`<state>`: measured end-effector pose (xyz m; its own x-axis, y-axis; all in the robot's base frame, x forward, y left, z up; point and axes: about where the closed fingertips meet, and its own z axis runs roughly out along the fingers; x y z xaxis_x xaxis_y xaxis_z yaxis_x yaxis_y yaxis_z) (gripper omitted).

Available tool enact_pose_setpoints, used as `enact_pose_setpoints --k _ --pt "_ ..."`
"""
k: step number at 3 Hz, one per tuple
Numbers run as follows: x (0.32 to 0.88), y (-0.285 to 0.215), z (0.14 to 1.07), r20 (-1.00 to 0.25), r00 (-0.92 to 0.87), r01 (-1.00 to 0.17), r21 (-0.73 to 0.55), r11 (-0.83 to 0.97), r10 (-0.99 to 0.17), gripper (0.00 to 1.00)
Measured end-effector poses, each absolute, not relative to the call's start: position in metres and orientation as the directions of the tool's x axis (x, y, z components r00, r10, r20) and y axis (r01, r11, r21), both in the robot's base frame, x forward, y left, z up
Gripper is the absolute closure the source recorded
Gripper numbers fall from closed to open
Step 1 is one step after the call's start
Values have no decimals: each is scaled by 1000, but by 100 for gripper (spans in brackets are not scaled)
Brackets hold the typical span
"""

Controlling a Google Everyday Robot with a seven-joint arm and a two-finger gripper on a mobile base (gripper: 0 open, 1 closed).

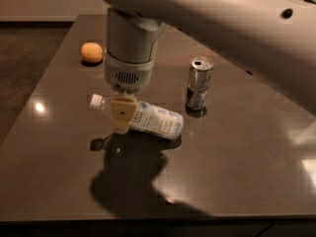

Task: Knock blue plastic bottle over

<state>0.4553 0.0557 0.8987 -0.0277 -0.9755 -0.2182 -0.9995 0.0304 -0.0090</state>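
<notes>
Blue plastic bottle [158, 122] lies beneath the tool [121, 116] (grip: cannot tell), silver can [199, 83] near.

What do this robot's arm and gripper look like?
The gripper is a small tan block with a dark dot, down at the neck of the blue plastic bottle. Above it sits a pale grey cylindrical wrist with an oval vent grille, joined to a thick off-white arm bearing small dark round holes. No cables show.
</notes>
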Motion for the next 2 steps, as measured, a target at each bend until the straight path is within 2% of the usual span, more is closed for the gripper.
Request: enact_pose_setpoints --k 1,2 --pt "450 75 881 -240 -9 -1000 6 8 -971 0" --pt "450 75 881 -240 -9 -1000 5 8 -971 0"
